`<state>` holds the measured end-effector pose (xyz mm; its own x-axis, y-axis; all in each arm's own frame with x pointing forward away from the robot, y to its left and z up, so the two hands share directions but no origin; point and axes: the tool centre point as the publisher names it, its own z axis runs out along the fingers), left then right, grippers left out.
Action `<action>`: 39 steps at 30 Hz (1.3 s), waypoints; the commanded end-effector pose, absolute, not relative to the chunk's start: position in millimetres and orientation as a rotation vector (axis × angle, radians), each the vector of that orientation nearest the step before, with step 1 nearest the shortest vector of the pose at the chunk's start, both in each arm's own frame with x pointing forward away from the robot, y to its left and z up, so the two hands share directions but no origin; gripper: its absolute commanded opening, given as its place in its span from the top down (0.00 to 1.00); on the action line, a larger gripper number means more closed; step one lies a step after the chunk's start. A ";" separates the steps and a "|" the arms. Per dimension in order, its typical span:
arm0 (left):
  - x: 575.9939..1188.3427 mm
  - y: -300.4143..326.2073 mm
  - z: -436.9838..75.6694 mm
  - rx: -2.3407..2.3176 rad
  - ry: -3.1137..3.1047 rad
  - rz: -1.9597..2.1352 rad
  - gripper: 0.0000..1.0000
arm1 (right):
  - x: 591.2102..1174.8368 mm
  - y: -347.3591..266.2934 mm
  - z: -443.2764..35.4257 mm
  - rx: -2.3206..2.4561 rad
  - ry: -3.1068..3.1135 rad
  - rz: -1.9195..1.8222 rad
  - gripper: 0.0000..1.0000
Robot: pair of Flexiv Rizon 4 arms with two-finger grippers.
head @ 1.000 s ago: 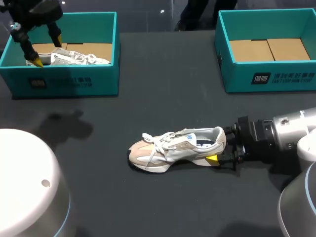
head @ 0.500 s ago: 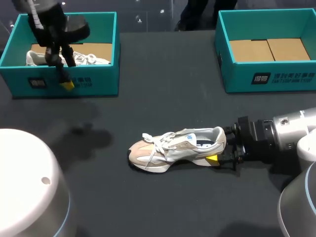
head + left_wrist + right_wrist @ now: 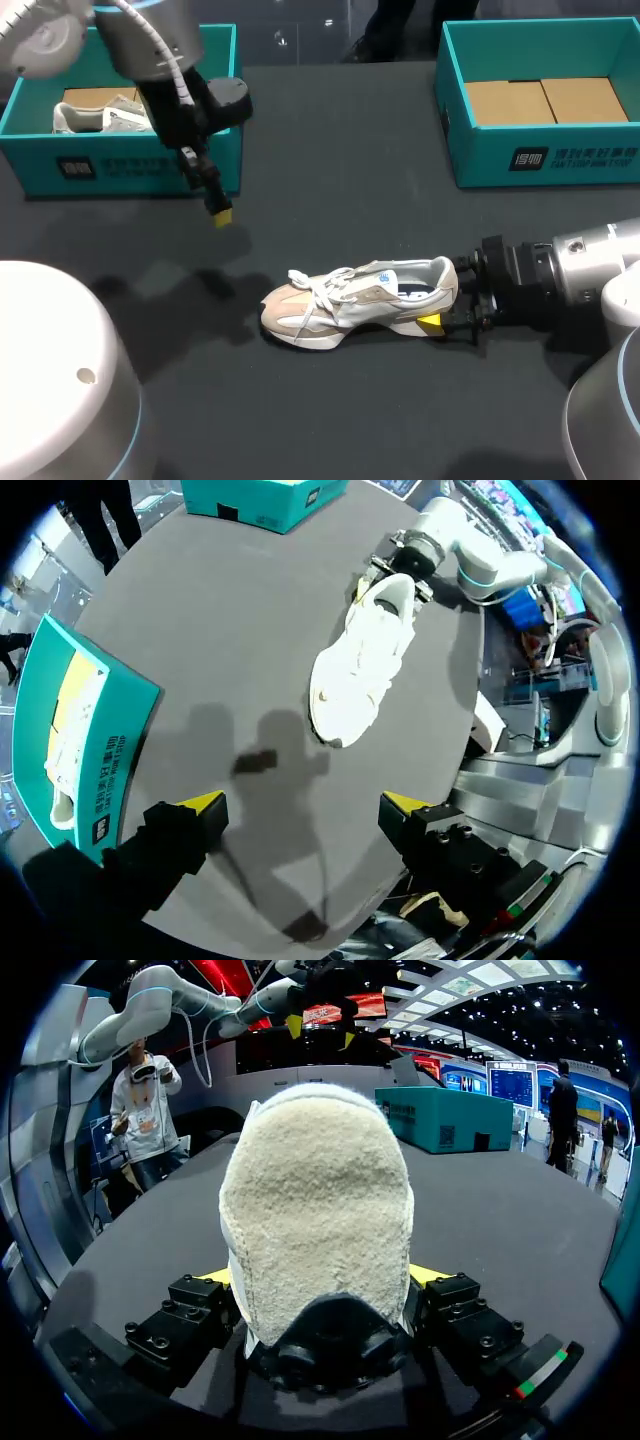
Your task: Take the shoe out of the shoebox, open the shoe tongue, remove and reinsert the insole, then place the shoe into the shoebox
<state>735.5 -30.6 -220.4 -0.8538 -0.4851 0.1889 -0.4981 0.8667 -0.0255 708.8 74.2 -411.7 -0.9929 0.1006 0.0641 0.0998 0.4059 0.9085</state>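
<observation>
Two yellow-tipped right fingers (image 3: 428, 1274) are clamped on the heel of the shoe (image 3: 315, 1220), one tip on each side, with the fuzzy heel counter facing the wrist; the shoe (image 3: 360, 295) stands on its sole near the middle of the worktop (image 3: 330, 200), toe pointing away from the right arm (image 3: 560, 275) towards the robot's left, white laces (image 3: 320, 285) lying loose over the tongue; the right arm comes in low and level from the right edge; the left fingers (image 3: 200, 803) are spread wide apart with nothing between them, hanging over the worktop just in front of the left shoebox (image 3: 130, 165), well apart from the shoe; a stretch of bare worktop lies between them and the toe, crossed by the left arm's shadow (image 3: 190, 290); the worktop is a dark grey matt sheet; the left arm (image 3: 165, 70) reaches in from the far left corner and covers part of the left shoebox's inside; a second shoe (image 3: 100, 115), pale like the first, lies in that teal box on its brown cardboard floor; at the far right corner stands the right shoebox (image 3: 540, 160), also teal, its cardboard floor (image 3: 545, 100) showing, well apart from both sets of fingers.
</observation>
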 end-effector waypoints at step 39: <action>689.1 -188.8 -275.4 2.038 -2.296 -0.236 0.00 | 708.2 75.8 -412.4 0.190 2.634 1.696 1.00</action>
